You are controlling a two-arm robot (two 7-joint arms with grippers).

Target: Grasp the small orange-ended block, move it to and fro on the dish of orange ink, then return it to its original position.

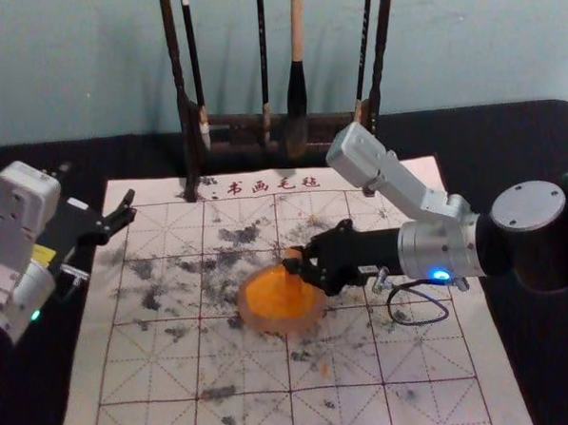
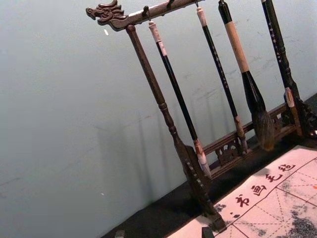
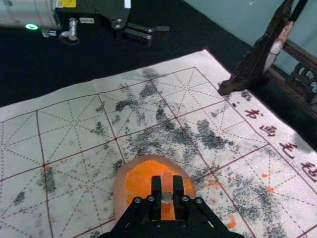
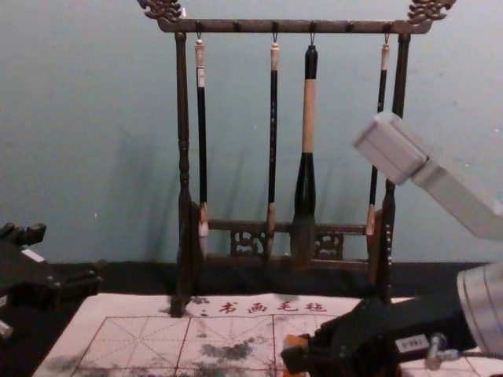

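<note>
Right tool (image 3: pixel 167 192) has the small block (image 3: pixel 167 181) pinched, right over the dish (image 3: pixel 120 191) — short, level strokes through the orange ink (image 3: pixel 139 179) now, light pressure, so the dish shouldn't slide — left tool (image 2: pixel 163 233) idle, spread open, left of the dish.

Behind it all runs a plain blue-green wall (image 4: pixel 94 102), faintly scuffed, soft shadows (image 2: pixel 141 148) slanting down it! Just in front, at the back of the black tabletop (image 1: pixel 523 133), stands a dark wooden rack (image 4: pixel 182 118), upright, dragon-headed, brushes (image 4: pixel 309 118) hanging.
</note>
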